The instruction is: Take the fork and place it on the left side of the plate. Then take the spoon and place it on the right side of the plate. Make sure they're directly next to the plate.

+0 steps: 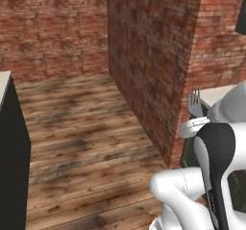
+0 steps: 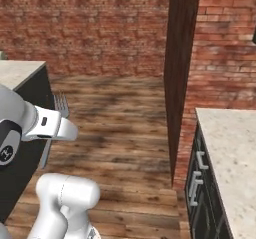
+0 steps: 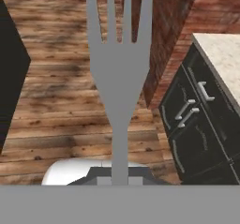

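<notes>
My gripper (image 3: pixel 119 178) is shut on the fork (image 3: pixel 118 73), a silver-grey metal fork with four tines. I hold it by its handle, tines pointing away from the hand, high above the wooden floor. In the left base view the fork (image 1: pixel 194 104) stands upright above the white hand, in front of the brick pillar. From the right base side the fork (image 2: pixel 61 105) rises above the hand, with its handle hanging below. The spoon and the plate are out of view.
A brick pillar (image 1: pixel 153 65) juts into the room ahead. To its right stands a pale stone counter (image 2: pixel 235 153) over dark drawers (image 3: pixel 197 120). A dark cabinet (image 1: pixel 12 166) with a pale top stands at the left. Open wooden floor (image 2: pixel 115 123) lies between.
</notes>
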Tool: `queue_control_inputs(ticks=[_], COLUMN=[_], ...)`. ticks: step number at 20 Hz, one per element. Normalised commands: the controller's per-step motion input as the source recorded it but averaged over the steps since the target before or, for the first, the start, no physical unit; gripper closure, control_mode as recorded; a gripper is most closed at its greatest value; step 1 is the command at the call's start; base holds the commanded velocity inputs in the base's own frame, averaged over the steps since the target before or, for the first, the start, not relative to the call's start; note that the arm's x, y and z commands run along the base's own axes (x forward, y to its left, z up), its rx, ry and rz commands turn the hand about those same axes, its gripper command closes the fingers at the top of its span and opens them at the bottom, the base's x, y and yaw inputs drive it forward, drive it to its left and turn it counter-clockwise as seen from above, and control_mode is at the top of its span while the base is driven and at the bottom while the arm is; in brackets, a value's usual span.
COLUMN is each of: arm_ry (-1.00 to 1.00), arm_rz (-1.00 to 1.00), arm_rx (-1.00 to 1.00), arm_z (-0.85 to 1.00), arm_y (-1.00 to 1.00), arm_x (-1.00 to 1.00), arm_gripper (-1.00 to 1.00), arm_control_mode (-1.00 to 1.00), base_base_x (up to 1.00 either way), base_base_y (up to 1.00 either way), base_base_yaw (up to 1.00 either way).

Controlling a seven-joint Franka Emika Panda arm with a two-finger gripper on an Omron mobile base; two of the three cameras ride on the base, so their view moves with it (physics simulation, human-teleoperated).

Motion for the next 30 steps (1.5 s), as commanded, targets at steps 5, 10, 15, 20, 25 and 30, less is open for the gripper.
queue_control_inputs(ticks=[5,10,15,20,25,30], arm_ry=[0.00,0.00,0.00,0.00,0.00,0.00], arm_rz=[0.00,0.00,0.00,0.00,0.00,0.00], arm_rx=[0.00,0.00,0.00,0.00,0.00,0.00], arm_z=[0.00,0.00,0.00,0.00,0.00,0.00], arm_y=[0.00,0.00,0.00,0.00,0.00,0.00], arm_x=[0.00,0.00,0.00,0.00,0.00,0.00], arm_gripper=[1.00,1.00,1.00,1.00,1.00,1.00], arm_control_mode=[1.00,1.00,1.00,1.00,1.00,1.00], base_base_x=[0.02,0.26,0.57,0.88,1.00,1.00], base_base_y=[-0.01,-0.12,-0.23,-0.28,-0.39,-0.41], base_base_yaw=[0.47,0.32,0.26,0.22,0.22,0.21])
